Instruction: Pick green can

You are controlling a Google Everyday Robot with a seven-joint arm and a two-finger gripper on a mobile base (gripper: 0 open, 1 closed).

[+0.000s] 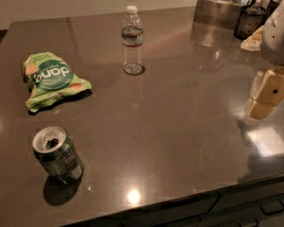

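Far left on the dark stone counter (180, 126): a crinkled light green snack bag (52, 79), lying flat with its printed face up, apparently there as a distractor rather than a target. Just in front of it, near the counter's front edge: the green can (57, 155), upright on its base, silver top already opened, pale label patch low on its side; probably set alone and close to the edge for an unobstructed reach. Farther back, near centre: 1 clear plastic water bottle (132, 39), white cap on, standing upright, well apart from the other 2 items, seemingly spaced out to keep a grasp on any 1 from disturbing the rest. Back right: a metal box (217, 11) and a dark jar (250, 20), out of the working area. Far right: the cream-coloured gripper (267, 96), hanging low over the counter's right end beneath the white arm (279, 32), well apart from the green can, most of the counter lying between. Touching none of the 3 items, holding nothing visible. Fingers spread wide open. Judged stage: approach not yet begun, a long leftward reach still to make.
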